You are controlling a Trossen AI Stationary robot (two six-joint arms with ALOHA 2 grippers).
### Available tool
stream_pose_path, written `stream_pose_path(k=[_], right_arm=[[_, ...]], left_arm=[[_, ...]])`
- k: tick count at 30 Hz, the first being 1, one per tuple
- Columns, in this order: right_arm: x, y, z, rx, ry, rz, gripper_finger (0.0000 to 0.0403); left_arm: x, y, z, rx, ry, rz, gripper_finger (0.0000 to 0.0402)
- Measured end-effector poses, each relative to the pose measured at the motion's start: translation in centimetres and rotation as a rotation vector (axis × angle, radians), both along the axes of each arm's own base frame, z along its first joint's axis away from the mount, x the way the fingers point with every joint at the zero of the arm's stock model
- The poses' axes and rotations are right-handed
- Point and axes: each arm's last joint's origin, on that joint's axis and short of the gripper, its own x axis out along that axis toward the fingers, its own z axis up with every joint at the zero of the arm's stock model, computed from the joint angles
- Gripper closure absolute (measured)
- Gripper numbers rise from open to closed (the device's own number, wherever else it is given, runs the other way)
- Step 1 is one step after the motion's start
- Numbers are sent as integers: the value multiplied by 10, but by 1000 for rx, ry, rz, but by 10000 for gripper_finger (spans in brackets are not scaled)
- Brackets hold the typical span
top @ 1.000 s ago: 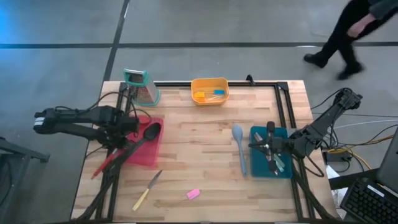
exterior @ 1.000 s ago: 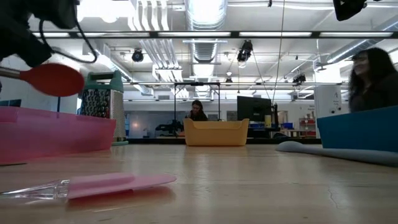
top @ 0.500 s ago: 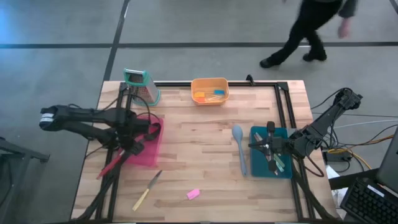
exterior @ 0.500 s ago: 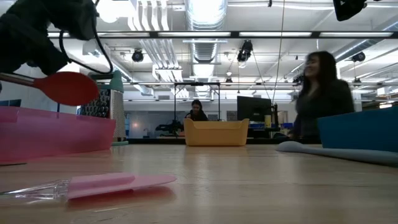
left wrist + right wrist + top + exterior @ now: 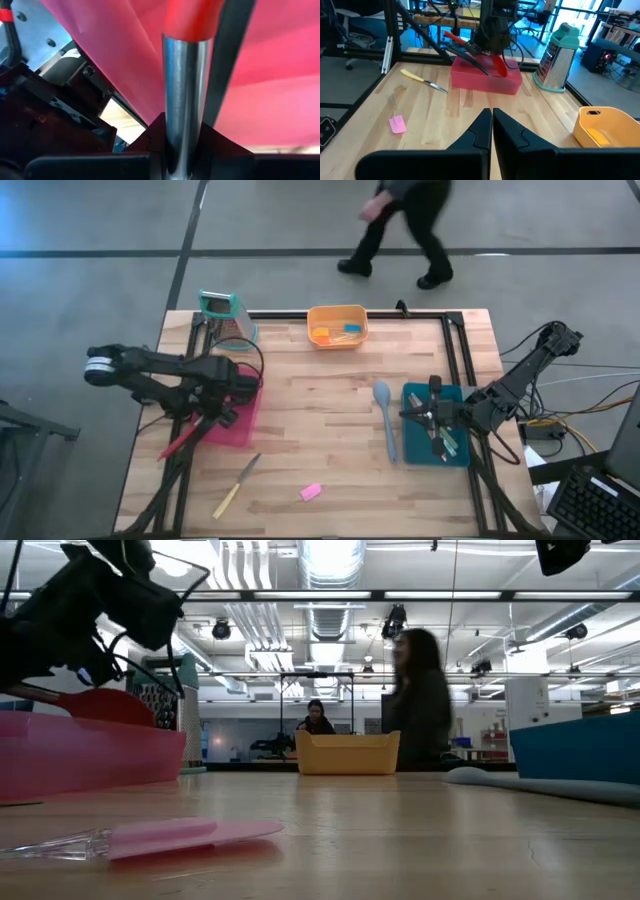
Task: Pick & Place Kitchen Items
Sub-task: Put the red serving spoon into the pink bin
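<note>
Red spoon (image 5: 492, 62) in pink bin (image 5: 487, 80)

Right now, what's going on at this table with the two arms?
The left gripper is shut on the red spoon, holding it by its metal handle and tilting its head down into the pink bin. A black spoon lies slanted in that bin too. The right gripper waits, shut, over the blue bin. A pale-blue spoon, a yellow-handled knife and a small pink tool lie loose on the table.
</note>
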Motion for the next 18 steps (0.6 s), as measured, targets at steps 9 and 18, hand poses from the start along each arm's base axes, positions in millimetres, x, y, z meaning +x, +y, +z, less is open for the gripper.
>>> stream_pose_path(k=[9, 18], right_arm=[[0, 0, -7, 13, 14, -6, 394], [0, 0, -10, 14, 19, -7, 394]], left_arm=[[11, 2, -17, -24, 100, -51, 321], [13, 1, -20, -109, 83, -119, 252]])
